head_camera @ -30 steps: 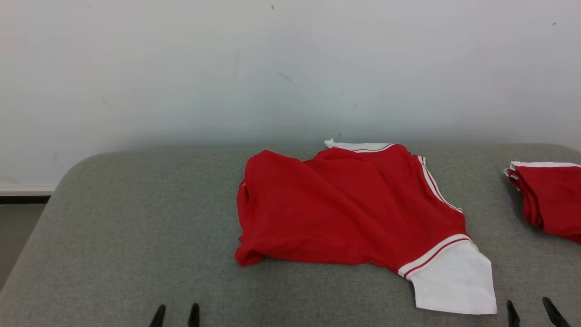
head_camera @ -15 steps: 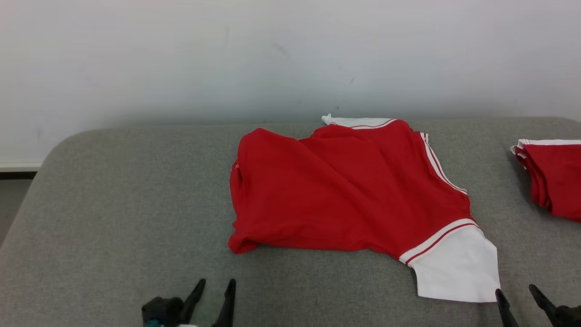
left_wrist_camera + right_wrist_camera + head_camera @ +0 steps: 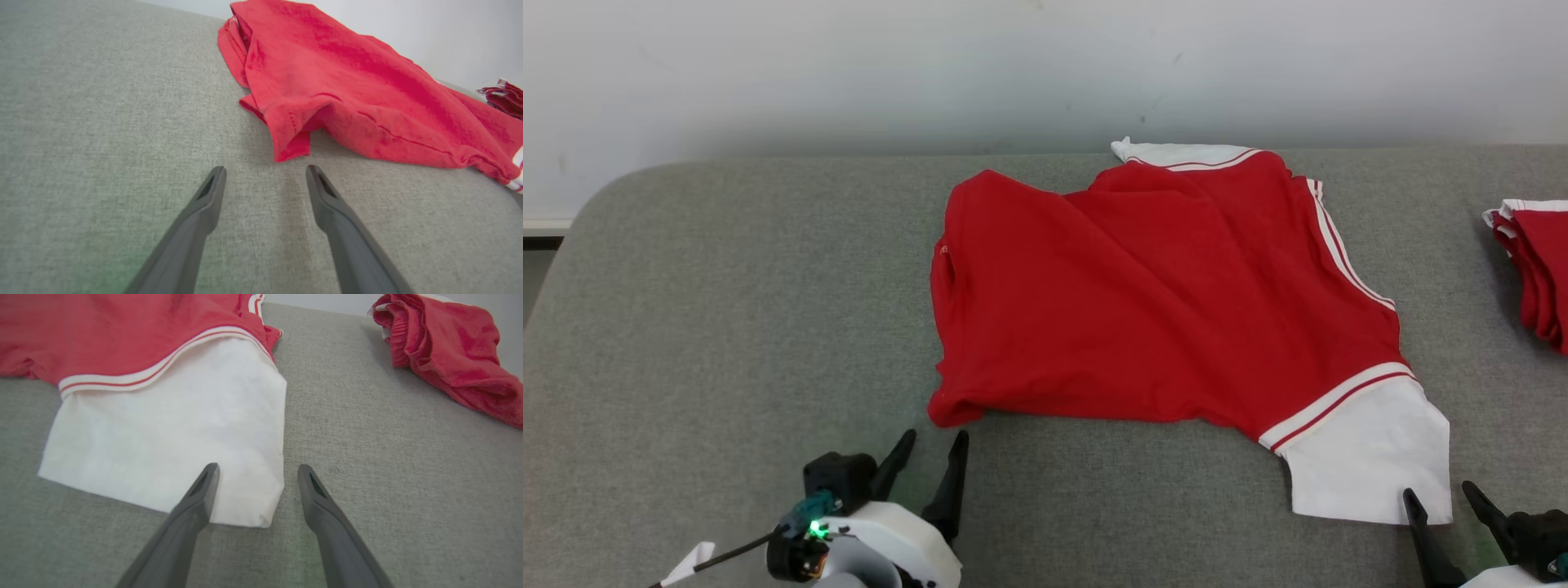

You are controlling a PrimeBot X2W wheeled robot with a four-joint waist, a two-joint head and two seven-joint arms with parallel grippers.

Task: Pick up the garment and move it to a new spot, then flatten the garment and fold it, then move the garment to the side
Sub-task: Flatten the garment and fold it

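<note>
The garment (image 3: 1160, 302), a red shirt, lies spread out but rumpled on the grey bench (image 3: 727, 310). It sits about mid-bench and a little to the robot's right, with its far edge close to the white wall (image 3: 849, 73). One white sleeve (image 3: 1364, 457), edged with red and white stripes, juts from the shirt's near right side. A strip of white cloth (image 3: 1176, 153) shows at the far edge. The red body carries slanting creases, and its near left corner (image 3: 952, 408) is rolled under into a thick lump.

The left gripper (image 3: 935, 434) sits low over the bench just short of that corner, both fingers spread wide and holding nothing. In the left wrist view the rolled corner lies just ahead of the fingertips, roughly in line with the gap between them. Bare bench shows between the cloth and the tips. A small green light (image 3: 813, 532) glows on the left wrist.

The right gripper (image 3: 1437, 490) is at the near right corner of the sleeve, likewise spread wide and empty. In the right wrist view one finger (image 3: 196, 498) lies over the white cloth and the other over bare bench, so the sleeve's corner sits between them. I cannot tell whether either finger touches the fabric.

Off to the right, well apart from the shirt, a second red and white pile (image 3: 1535, 269) of cloth lies bunched on the bench.
</note>
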